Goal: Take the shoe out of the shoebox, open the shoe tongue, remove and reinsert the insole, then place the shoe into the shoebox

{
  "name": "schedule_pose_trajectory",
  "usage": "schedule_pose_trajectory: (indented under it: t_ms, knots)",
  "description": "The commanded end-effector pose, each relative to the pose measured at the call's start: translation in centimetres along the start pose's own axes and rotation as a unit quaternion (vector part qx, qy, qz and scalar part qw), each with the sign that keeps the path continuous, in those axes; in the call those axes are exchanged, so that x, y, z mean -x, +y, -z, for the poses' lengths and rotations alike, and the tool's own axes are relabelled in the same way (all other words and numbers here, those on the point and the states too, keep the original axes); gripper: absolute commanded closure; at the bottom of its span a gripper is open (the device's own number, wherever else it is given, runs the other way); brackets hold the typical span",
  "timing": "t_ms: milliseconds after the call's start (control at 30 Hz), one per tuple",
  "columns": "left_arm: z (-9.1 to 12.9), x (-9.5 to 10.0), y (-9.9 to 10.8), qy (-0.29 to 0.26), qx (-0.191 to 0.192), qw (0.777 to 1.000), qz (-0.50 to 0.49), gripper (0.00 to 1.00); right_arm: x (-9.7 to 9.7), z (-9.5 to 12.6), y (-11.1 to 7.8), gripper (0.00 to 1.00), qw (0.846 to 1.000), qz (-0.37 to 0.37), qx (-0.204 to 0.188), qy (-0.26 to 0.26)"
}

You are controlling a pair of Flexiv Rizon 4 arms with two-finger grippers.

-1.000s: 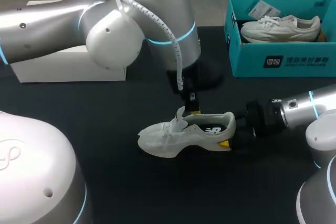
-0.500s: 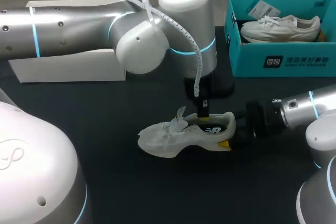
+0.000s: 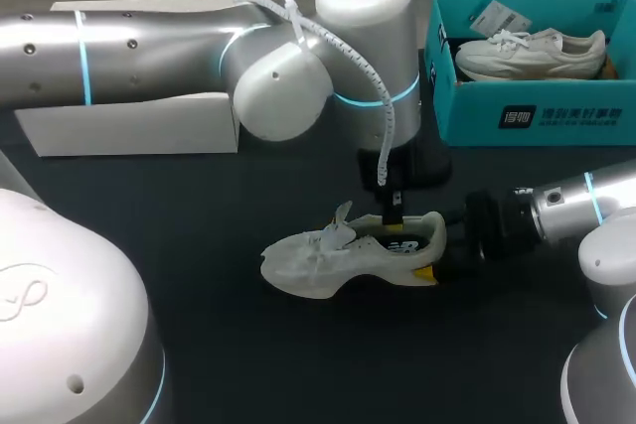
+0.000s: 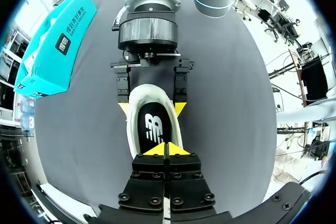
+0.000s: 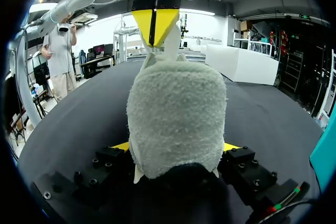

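The left arm (image 3: 149,52) is silver-grey tubing with rounded white joint caps, thin glowing cyan rings at the seams and small dark screws along its side. A white spiral-wrapped cable (image 3: 385,141) runs over its wrist. The right arm (image 3: 581,208) wears the same silver, white and cyan — ending in a black ribbed collar (image 4: 147,32). The left fingers (image 4: 148,171) and right fingers (image 4: 123,85) are black screw-studded blocks tipped with bright yellow triangles.

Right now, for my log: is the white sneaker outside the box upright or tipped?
Upright: white sneaker sole-down on black table, opening facing up.
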State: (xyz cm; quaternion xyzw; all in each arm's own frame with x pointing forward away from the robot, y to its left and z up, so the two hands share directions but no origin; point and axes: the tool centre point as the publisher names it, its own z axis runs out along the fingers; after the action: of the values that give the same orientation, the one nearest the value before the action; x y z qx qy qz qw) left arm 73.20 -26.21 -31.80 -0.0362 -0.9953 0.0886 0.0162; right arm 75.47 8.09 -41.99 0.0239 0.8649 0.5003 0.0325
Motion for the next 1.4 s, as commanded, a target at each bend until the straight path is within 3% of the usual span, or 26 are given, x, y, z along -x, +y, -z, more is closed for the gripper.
schedule_pose_trajectory:
  t_ms: [33, 500, 900, 1167, 1233, 1400]
  knots:
    - [-2.0, 0.4, -0.4, 0.002, 0.001, 1.0, -0.005, 1.0, 0.0, -0.1, 0.1, 1.0, 1.0, 0.0, -0.002, -0.001]
    - [-5.2, 1.5, -0.2, 0.002, 0.022, 1.0, -0.013, 1.0, 0.0, -0.1, 0.1, 1.0, 1.0, 0.0, -0.002, -0.001]
    - [-6.3, 0.8, 2.6, 0.021, 0.04, 0.999, -0.01, 1.0, 0.0, -0.1, 0.1, 1.0, 1.0, 0.0, -0.002, -0.001]
    - [-7.4, 0.1, 2.8, 0.037, 0.043, 0.998, -0.016, 1.0, 0.0, -0.1, 0.1, 1.0, 1.0, 0.0, -0.002, -0.001]
    - [-7.6, 0.0, 2.8, 0.041, 0.043, 0.998, -0.017, 0.87, 0.0, -0.1, 0.1, 1.0, 1.0, 0.0, -0.002, -0.001]
    - [-8.5, -0.1, 2.8, 0.044, 0.048, 0.998, -0.016, 0.75, 0.0, -0.1, 0.1, 1.0, 1.0, 0.0, -0.002, -0.001]
